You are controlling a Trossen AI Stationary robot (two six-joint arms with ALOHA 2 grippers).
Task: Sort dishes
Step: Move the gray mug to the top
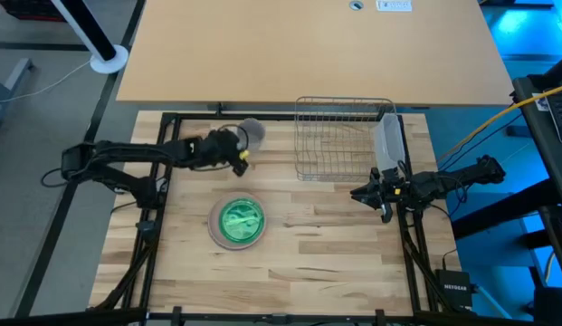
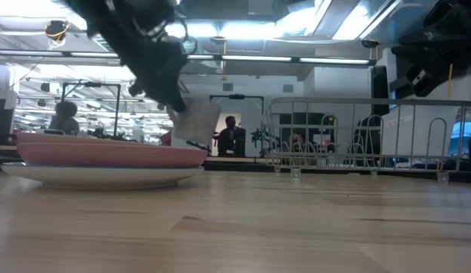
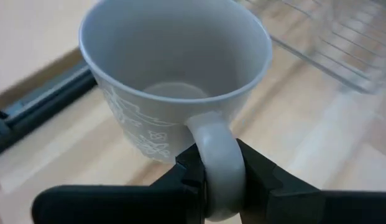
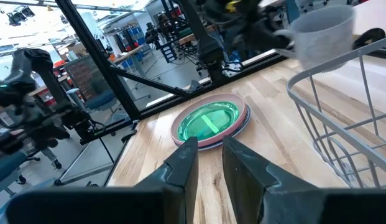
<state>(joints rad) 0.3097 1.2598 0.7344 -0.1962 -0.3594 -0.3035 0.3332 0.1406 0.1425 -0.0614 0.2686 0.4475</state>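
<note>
My left hand pinches the handle of the grey cup, held clear above the worktop near its far edge. The cup's mouth faces upward. The wire rack lies just beyond, toward my right. My right hand waits beside the rack, fingers slightly apart, empty. The plate stack, green plate on top, rests nearer me.

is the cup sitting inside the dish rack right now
No, the left gripper holds the grey cup by its handle in the air, beside the wire dish rack, not in it.
</note>
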